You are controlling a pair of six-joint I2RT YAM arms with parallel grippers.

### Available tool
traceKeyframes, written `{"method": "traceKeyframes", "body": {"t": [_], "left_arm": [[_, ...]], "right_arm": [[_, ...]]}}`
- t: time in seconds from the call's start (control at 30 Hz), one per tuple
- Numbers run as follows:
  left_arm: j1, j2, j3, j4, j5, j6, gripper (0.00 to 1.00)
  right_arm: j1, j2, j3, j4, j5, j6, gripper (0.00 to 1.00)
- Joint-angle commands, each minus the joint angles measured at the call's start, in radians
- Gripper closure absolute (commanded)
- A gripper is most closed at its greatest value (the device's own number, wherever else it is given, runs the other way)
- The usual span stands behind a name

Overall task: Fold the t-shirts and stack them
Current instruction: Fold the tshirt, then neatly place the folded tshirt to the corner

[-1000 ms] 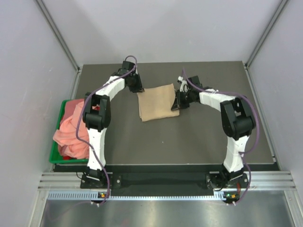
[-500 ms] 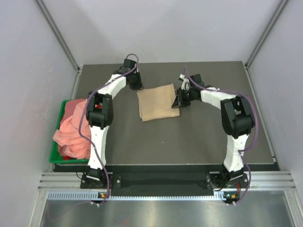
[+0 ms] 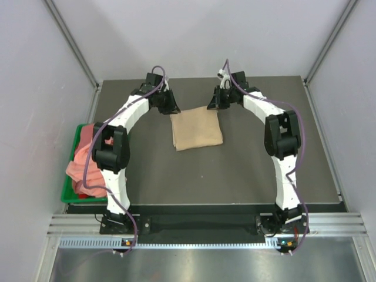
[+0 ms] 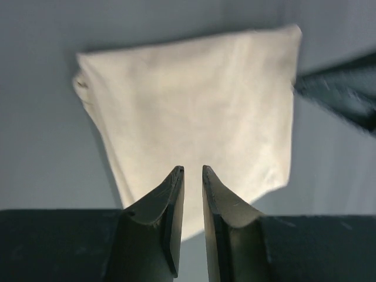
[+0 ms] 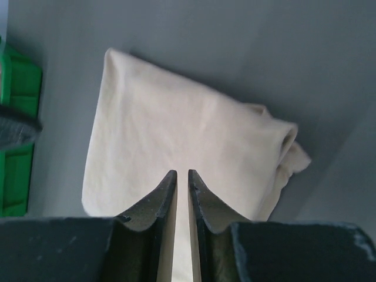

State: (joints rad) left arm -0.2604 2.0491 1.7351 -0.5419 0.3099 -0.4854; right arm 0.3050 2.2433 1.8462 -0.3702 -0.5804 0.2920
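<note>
Dark grey table, top view: a flat, matte surface. One folded tan t-shirt lies directly on it, towards the far edge and about midway across, as a roughly square packet set slightly askew. A green bin stands at the table's left edge, towards the near side; whether it rests on the surface or just beside it cannot be told.

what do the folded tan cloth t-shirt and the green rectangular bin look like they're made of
Folded tan t-shirt: soft matte cloth, possibly cotton; it lies limp with rounded fold edges. Green rectangular bin: seemingly rigid moulded plastic, going by its saturated colour and straight, smooth walls.
</note>
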Motion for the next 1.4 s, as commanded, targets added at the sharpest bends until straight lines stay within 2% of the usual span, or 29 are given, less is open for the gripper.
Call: {"method": "traceKeyframes", "body": {"t": [0.0, 0.17, 0.33, 0.47, 0.5, 0.63, 0.87, 0.93, 1.0, 1.2, 1.37], "left_arm": [[-0.037, -0.063, -0.089, 0.037, 0.083, -0.024, 0.76], [-0.095, -0.096, -0.203, 0.055, 0.113, -0.024, 0.76], [-0.161, -0.115, -0.301, 0.068, 0.054, -0.016, 0.76], [-0.177, -0.095, -0.335, 0.036, -0.043, -0.009, 0.76], [-0.18, -0.092, -0.339, 0.013, -0.105, -0.001, 0.76], [-0.183, -0.107, -0.358, -0.027, -0.175, -0.001, 0.77], [-0.183, -0.25, -0.301, -0.093, -0.115, 0.025, 0.73], [-0.183, -0.291, -0.307, -0.104, -0.094, 0.036, 0.68], [-0.183, -0.332, -0.342, -0.101, -0.066, 0.042, 0.68], [-0.183, -0.469, -0.514, 0.026, -0.014, 0.059, 0.68], [-0.183, -0.547, -0.577, 0.092, 0.027, 0.028, 0.68]], "right_arm": [[-0.03, 0.081, 0.108, 0.017, -0.022, 0.018, 0.87], [-0.06, 0.195, 0.191, 0.099, -0.065, 0.065, 0.86], [-0.076, 0.283, 0.258, 0.091, -0.076, 0.093, 0.86], [-0.081, 0.268, 0.249, 0.094, -0.076, 0.095, 0.86], [-0.083, 0.259, 0.248, 0.091, -0.078, 0.096, 0.85], [-0.084, 0.196, 0.225, 0.085, -0.076, 0.096, 0.81], [-0.086, 0.009, 0.056, 0.088, -0.029, 0.073, 0.59], [-0.086, -0.007, 0.038, 0.071, -0.007, 0.047, 0.56], [-0.086, -0.005, 0.038, 0.031, 0.019, 0.018, 0.49], [-0.086, 0.019, 0.057, -0.048, 0.099, -0.062, 0.43], [-0.086, 0.074, 0.108, -0.069, 0.113, -0.088, 0.42]]}}
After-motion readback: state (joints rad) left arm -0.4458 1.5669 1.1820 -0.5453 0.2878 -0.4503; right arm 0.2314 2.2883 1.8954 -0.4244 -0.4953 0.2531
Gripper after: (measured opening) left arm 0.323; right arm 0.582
